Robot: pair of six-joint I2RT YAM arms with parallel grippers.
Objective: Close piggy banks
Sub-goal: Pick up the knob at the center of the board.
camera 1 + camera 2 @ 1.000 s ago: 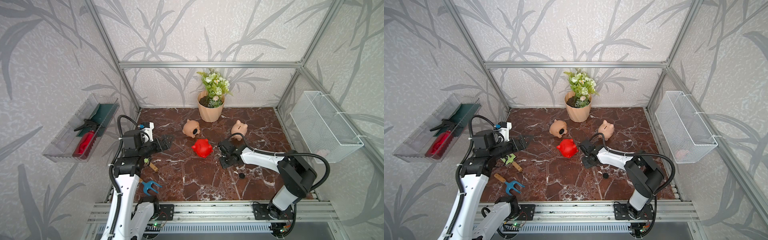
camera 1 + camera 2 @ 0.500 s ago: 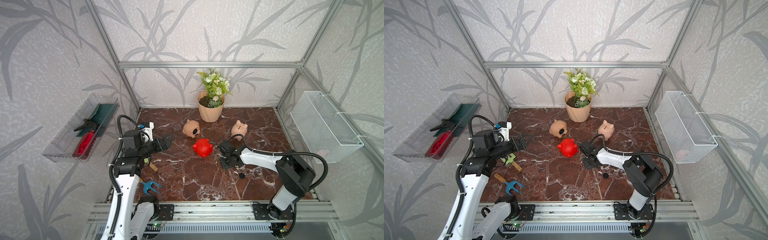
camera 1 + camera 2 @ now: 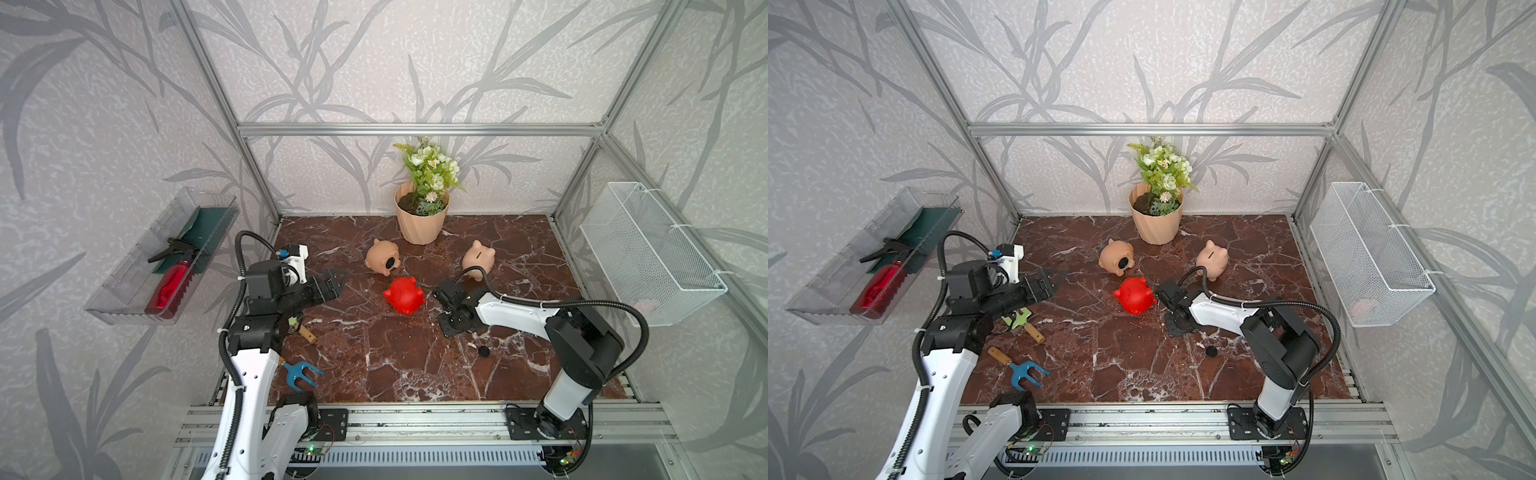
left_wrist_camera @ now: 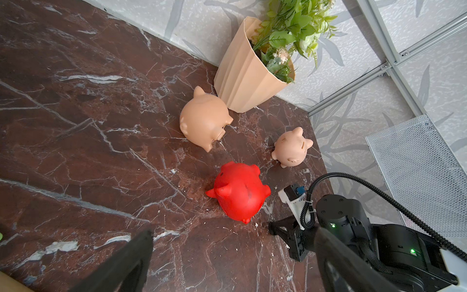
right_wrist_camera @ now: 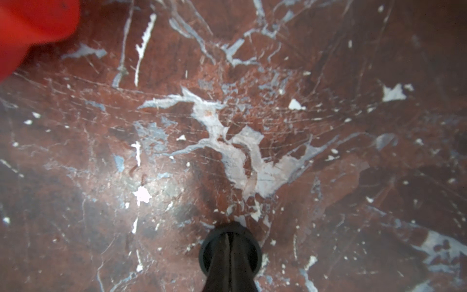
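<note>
While your right gripper (image 5: pixel 229 236) sits low over the marble table (image 5: pixel 328 151), its jaws are pressed flat together and a black plug (image 5: pixel 206 255) rings their tips. Pinched or merely pinned, you can't tell from the wrist view. It's a sensible spot: the red piggy bank (image 3: pixel 404 295) lies tipped over just beside that claw, so the carry to its belly should be short, though the belly hole itself is hidden. Your left gripper (image 3: pixel 334 282) hangs above the table, jaws spread wide and empty, aimed at that same bank and well placed to brace it when the plug goes in. Further back, the tipped tan piggy bank (image 3: pixel 382 262) lies by the flowerpot (image 3: pixel 419 220) with a dark round spot on its belly facing you; plug or open hole, unclear. The upright tan piggy bank (image 3: pixel 478 257) stands belly down, out of reach for now. A spare plug (image 3: pixel 483 351) waits near the right arm.
</note>
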